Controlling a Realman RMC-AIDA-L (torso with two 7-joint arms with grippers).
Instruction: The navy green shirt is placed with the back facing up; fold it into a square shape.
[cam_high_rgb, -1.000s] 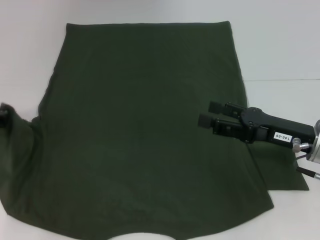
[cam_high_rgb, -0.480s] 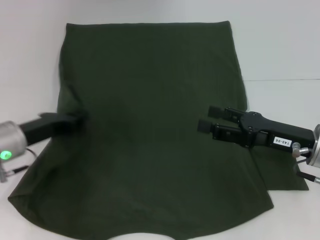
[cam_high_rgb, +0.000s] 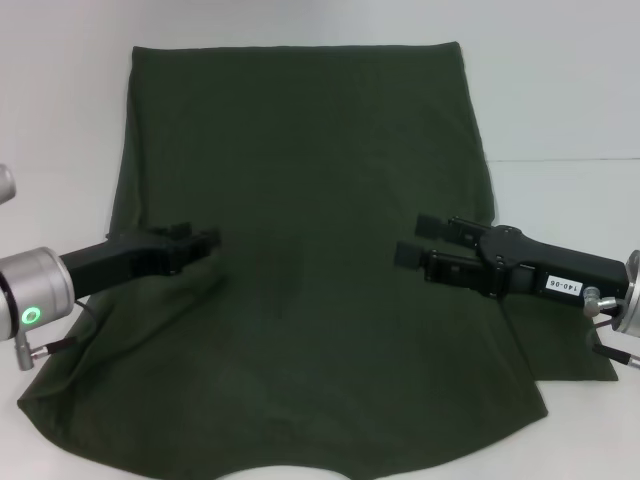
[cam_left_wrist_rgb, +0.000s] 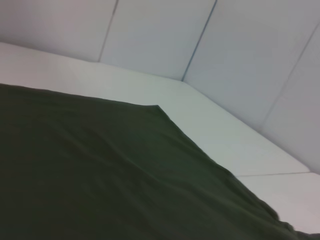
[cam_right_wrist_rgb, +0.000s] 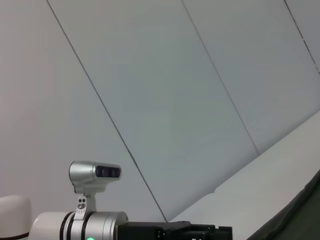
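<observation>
One shirt (cam_high_rgb: 310, 260) lies spread on the white table (cam_high_rgb: 560, 90), plain side up, covering most of the surface in the head view. Its straight far edge runs across the back of the table, and the near edge curves at the bottom of the view. On the left side the cloth has been folded inward, so that edge runs at a slant from the far corner down to the near left corner. A sleeve pokes out flat on the right, under the right arm.

Two arms reach in, one from each side, both low over the cloth and pointing toward its middle.

The right gripper (cam_high_rgb: 412, 240) stretches in from the right edge, its arm nearly level. Its two fingers stand apart, one above the other, with nothing between them, over the right part of the shirt.

The left gripper (cam_high_rgb: 205, 243) comes in from the left, forearm angled slightly upward toward the centre. Its tip hovers above the cloth, left of centre, touching nothing.
</observation>
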